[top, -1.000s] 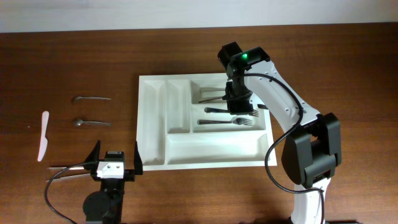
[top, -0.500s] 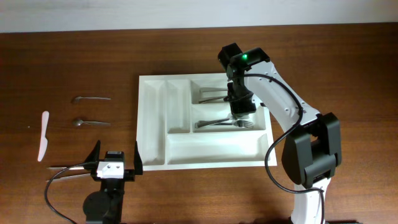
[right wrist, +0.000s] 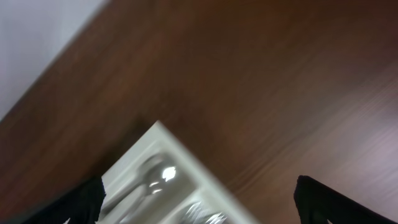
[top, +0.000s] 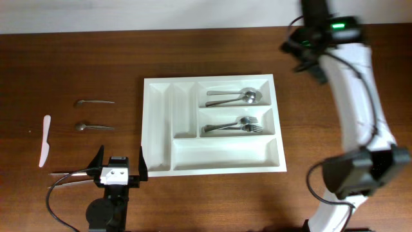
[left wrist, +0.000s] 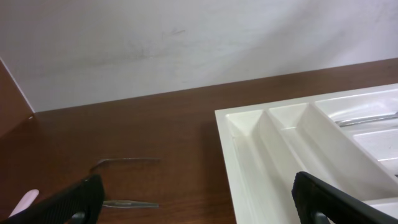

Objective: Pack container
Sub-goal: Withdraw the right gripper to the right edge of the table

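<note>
Presently, the right end effector (right wrist: 202, 202) stood spread wide and empty, its wrist view blurred. It hung beyond the far right corner of the container (top: 156, 122), clear of the rim. The left end effector (top: 120, 162) was likewise wide apart and carrying nothing, held well above the near edge of the counter (top: 212, 200), just beside the container's near left corner.

The container lay flat at the centre of the counter. Its far long compartment held spoons (top: 235, 98) and its middle long compartment held forks (top: 235, 125). The near long compartment (top: 225, 153) and both narrow upright compartments were bare.

Well to the left of the container, two loose spoons (top: 93, 102) (top: 93, 127) lay on the counter. A white knife (top: 45, 140) lay further left again. A thin dark item beside the left end effector could not be identified.

Assessment: packing was part done and the moment fell between placements, with neither arm loaded. The remaining pieces lay on the left arm's side. The next move would call for a low, closely aligned pinch on a thin utensil lying flat, followed by a carry to the matching compartment.
</note>
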You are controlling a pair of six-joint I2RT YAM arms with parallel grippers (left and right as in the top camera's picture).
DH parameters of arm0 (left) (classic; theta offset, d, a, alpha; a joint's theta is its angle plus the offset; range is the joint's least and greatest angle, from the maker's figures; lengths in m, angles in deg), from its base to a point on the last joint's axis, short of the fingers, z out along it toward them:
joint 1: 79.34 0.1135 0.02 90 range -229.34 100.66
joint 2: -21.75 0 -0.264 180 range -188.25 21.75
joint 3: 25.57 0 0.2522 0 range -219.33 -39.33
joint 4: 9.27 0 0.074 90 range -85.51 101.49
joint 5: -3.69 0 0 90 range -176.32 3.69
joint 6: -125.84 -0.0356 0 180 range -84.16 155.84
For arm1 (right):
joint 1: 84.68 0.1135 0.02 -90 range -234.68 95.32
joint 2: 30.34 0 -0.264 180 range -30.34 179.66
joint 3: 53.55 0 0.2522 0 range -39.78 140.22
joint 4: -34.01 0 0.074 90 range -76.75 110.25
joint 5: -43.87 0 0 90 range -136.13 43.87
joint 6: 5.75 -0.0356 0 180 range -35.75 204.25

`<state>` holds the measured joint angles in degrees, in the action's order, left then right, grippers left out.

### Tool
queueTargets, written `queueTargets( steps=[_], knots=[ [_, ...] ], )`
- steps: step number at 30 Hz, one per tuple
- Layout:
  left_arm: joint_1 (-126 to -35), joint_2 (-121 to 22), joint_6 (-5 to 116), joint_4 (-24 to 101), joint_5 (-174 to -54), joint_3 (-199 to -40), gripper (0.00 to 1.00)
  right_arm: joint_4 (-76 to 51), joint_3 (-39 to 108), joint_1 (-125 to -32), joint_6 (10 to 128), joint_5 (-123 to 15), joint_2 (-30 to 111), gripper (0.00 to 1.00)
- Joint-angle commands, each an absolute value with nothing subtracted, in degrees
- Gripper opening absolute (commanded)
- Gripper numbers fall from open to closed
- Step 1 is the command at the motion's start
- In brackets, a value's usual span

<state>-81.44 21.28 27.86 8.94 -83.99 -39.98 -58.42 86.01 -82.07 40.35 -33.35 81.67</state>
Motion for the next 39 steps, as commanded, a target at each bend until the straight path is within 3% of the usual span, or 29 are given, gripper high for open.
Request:
queueTargets(
  steps=[1,15,23,33,39],
  knots=[
    [-81.1,21.3,27.2,9.1,-83.5,-39.8,0.99,-61.5,90.5,-85.3,61.3,-31.6,78.1,0.99],
    [-81.1,21.3,27.2,9.1,-83.4,-39.8,0.99,-76.5,92.4,-97.2,85.6,-32.1,74.4,0.99],
    [-81.1,21.3,27.2,9.1,-83.4,-39.8,0.99,-76.4,91.2,-108.8,105.8,-59.1,74.3,0.99],
    [-81.1,21.3,27.2,9.8,-83.4,-41.3,0.99,-68.2,79.2,-118.3,106.1,-59.0,75.2,1.00],
    [-81.0,19.1,27.2,20.5,-81.4,-53.4,0.99,-64.9,73.4,-120.8,106.1,-59.0,75.2,0.99]
  ],
)
